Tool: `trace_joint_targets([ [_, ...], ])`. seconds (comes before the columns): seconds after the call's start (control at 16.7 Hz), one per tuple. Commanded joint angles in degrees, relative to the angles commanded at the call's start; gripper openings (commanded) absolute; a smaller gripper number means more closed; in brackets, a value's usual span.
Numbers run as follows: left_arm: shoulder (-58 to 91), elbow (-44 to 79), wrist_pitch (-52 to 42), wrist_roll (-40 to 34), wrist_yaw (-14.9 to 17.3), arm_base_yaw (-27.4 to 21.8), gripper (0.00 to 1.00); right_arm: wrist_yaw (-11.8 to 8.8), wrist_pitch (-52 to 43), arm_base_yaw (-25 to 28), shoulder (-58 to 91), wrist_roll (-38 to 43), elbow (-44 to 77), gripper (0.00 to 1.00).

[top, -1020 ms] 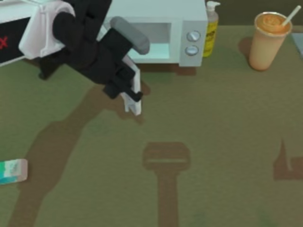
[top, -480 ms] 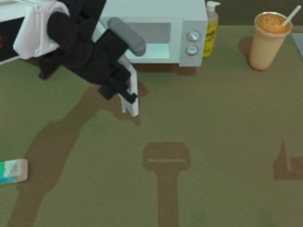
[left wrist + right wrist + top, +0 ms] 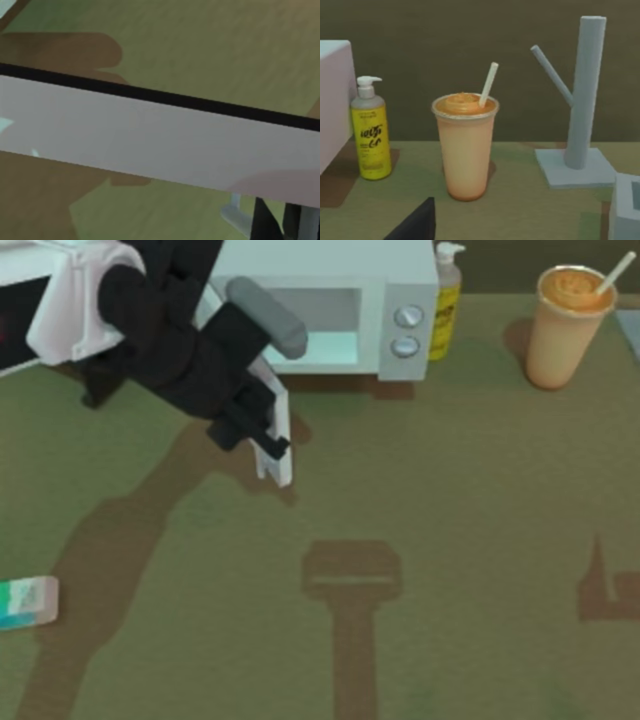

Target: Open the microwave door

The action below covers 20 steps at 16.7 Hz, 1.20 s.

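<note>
The left hand (image 3: pixel 272 445) grips the free edge of the microwave door (image 3: pixel 280 435), which stands swung out toward the table's (image 3: pixel 450 540) middle. Behind it the microwave (image 3: pixel 330 300) shows its open cavity and 2 knobs (image 3: pixel 407 330), with a yellow bottle (image 3: pixel 370 137) and an orange drink (image 3: pixel 466 145) further right.

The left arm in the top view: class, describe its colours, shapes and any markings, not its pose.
The left arm is mostly black and blocky, with a white rounded shell section near the top view's left edge and a grey capsule-shaped cylinder mounted across it. Its left gripper is black. No cables or markings show on it. The right arm is out of the top view.
</note>
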Motion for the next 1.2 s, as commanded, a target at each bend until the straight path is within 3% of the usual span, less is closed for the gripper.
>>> trace_joint_targets([
  [0.72, 0.2, -0.2, -0.1, 0.1, 0.3, -0.1, 0.0, 0.0, 0.0, 0.0, 0.0, 0.0, 0.0, 1.0],
  [1.2, -0.9, -0.8, -3.3, 11.1, 5.1, 4.3, 0.0, 0.0, 0.0, 0.0, 0.0, 0.0, 0.0, 1.0],
])
